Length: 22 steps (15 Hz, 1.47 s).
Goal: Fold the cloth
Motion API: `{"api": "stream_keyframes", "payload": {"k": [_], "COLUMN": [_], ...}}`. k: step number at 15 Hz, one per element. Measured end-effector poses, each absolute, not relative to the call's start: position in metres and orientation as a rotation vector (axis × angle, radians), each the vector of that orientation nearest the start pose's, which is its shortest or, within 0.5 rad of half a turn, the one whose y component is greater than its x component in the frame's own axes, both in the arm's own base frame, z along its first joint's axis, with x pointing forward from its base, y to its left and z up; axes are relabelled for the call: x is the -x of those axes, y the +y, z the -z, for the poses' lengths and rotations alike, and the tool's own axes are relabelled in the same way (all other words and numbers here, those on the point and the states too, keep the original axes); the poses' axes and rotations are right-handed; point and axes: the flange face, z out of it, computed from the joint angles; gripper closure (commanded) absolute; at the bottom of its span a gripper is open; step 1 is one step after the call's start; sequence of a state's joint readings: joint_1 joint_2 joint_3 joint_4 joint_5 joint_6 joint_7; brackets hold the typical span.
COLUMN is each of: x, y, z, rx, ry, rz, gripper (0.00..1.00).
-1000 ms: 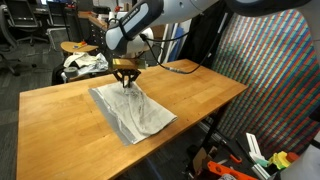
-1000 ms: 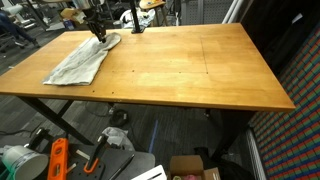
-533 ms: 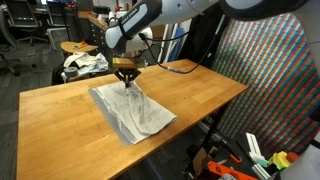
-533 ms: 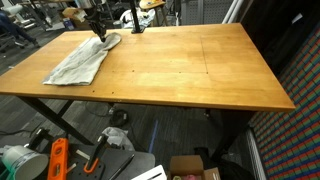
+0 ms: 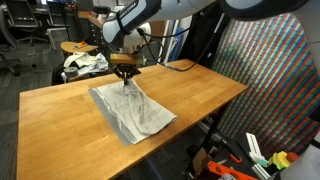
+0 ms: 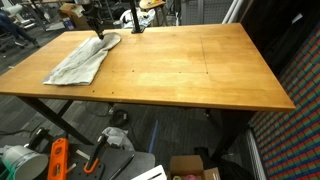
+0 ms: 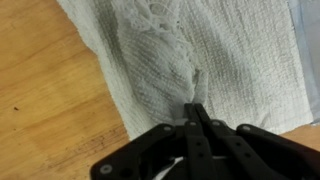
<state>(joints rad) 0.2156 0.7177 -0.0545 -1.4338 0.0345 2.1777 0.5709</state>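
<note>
Lying wrinkled on wooden table (image 5: 60, 120), off-white cloth (image 5: 135, 115) has near corner almost at table's front edge. Ridge of fabric rises from its middle toward far corner. There gripper (image 5: 125, 82) points down, jaws pinched closed on cloth fold, plain in wrist view. Beyond table's far edge: whitish fabric bundle (image 5: 85, 63).

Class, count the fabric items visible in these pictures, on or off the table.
2. The off-white cloth lies on the wooden table, pinched by the tool; a whitish fabric bundle sits beyond the table's far edge. More may be hidden.
</note>
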Motion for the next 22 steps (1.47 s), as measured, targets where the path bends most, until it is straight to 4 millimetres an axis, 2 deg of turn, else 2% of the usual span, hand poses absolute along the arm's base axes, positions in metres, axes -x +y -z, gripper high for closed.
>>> {"api": "stream_keyframes", "payload": {"k": [3,8,15,22], "x": [-0.715,-0.706,-0.705,-0.725], "y": [0.136,0.169,0.213,0.233], "z": [-0.291,-0.319,-0.336,-0.336], "rx": [3.052,2.972,2.819,2.672], "ry": [0.631,0.602,0.654,0.838], "rz": [0.03,-0.045,-0.102,-0.134], "gripper": [0.98,0.98,0.99,0.99]}}
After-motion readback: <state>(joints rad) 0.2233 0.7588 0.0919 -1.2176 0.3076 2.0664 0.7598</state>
